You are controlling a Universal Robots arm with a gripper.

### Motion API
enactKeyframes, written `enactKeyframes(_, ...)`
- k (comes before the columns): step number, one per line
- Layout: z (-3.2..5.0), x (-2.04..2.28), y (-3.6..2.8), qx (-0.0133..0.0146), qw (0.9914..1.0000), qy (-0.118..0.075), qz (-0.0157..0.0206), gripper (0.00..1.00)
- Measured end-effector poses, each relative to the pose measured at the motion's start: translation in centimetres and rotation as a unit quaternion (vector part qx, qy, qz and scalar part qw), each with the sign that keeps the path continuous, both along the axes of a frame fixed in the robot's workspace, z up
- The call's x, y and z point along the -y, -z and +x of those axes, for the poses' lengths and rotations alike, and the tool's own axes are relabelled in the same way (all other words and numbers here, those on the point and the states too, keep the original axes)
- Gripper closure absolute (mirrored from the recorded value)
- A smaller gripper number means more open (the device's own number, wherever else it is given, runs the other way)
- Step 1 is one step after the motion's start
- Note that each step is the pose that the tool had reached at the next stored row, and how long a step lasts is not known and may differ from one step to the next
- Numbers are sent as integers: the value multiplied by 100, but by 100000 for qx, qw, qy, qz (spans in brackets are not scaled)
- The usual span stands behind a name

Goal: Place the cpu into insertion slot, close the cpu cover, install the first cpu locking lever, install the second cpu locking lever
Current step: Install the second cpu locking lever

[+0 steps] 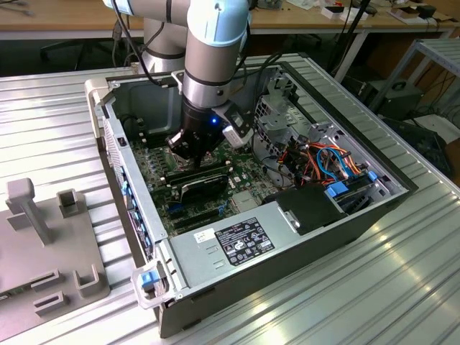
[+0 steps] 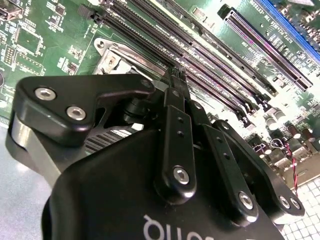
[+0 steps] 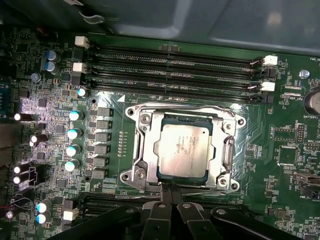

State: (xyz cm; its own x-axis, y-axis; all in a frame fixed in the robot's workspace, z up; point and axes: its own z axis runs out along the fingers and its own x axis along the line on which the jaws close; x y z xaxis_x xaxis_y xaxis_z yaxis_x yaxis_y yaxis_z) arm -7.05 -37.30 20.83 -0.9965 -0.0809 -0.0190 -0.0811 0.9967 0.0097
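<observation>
One cpu [image 3: 186,150] sits mid-frame in the slot [image 3: 165,176], cover [image 3: 226,155] down; the gripper [image 3: 170,189], fingers together, holds nothing.

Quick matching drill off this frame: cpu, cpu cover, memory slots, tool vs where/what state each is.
Things:
1. cpu
2. cpu cover
3. memory slots
4. tool

States:
A. long, black, empty rows beside the socket
B. seated in the insertion slot, metal top showing
C. fingers together at the socket's edge
D. silver frame lying flat around the chip

Pairs: 1-B, 2-D, 3-A, 4-C
</observation>
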Motion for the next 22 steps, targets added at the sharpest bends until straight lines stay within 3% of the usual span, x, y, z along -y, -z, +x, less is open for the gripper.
enactKeyframes(8, -1, 0, 37, 2, 100000, 0, -5, 89)
enactKeyframes(22, -2, 0, 44, 0, 100000, -1, -5, 89)
